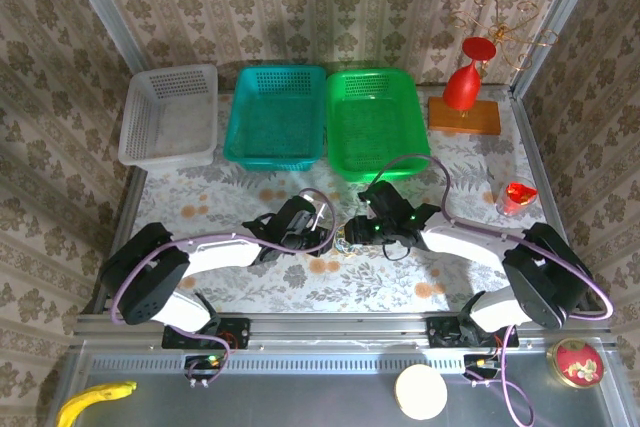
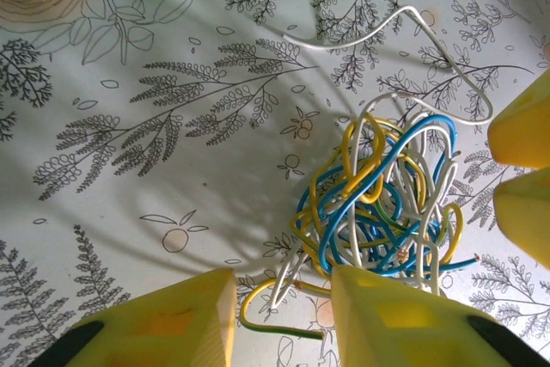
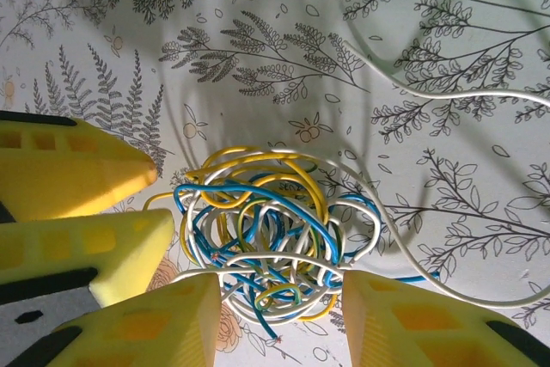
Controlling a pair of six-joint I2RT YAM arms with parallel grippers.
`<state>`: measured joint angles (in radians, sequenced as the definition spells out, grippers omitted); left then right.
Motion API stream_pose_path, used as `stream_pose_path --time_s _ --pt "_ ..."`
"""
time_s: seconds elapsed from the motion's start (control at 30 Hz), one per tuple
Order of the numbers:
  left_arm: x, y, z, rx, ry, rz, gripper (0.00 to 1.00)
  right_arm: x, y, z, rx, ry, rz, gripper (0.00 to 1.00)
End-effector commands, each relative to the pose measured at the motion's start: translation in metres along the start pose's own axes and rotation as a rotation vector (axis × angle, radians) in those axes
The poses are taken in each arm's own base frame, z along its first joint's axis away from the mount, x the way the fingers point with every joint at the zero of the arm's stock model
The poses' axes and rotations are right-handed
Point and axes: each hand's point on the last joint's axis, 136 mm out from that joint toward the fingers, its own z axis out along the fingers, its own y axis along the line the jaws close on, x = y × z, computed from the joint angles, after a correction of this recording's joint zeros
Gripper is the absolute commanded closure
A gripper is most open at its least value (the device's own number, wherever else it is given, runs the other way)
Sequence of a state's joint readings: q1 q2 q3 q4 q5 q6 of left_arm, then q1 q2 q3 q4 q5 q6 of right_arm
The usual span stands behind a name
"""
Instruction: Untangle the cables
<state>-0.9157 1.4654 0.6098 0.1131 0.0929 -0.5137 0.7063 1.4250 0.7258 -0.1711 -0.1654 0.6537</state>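
Left end effector (image 2: 284,307) hangs spread over the floral desk (image 2: 129,169), its fingers apart, with a loose yellow-green strand (image 2: 244,308) curling in the gap. The cables (image 2: 387,212), a tight ball of blue, yellow and white wire, lie just ahead of it, partly under one finger. Right end effector (image 3: 275,298) faces it from the opposite side, also spread, and the near edge of the ball sits between its fingers. One white strand (image 3: 447,92) loops away from the ball across the desk, ahead of the right end effector.
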Motion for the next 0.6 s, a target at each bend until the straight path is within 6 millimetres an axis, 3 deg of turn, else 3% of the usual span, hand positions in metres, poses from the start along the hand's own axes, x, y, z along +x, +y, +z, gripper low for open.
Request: stream_pose_path --time_s 0.0,0.17,0.33,0.57 --pt "-0.007 0.0 0.002 -0.013 -0.033 0.02 0.73 -0.009 0.015 0.001 -0.032 -0.013 -0.007 0.56" --pt "-0.014 -0.004 -0.003 -0.003 -0.048 0.028 0.99 -0.015 0.02 0.006 -0.027 -0.023 -0.012 0.55" --pt "-0.024 -0.012 -0.018 0.016 -0.074 0.036 1.0 -0.018 0.02 0.018 -0.01 -0.024 -0.012 0.51" --pt "-0.055 -0.029 -0.061 0.048 -0.172 0.018 1.0 -0.003 -0.007 0.032 0.078 -0.011 0.008 0.52"
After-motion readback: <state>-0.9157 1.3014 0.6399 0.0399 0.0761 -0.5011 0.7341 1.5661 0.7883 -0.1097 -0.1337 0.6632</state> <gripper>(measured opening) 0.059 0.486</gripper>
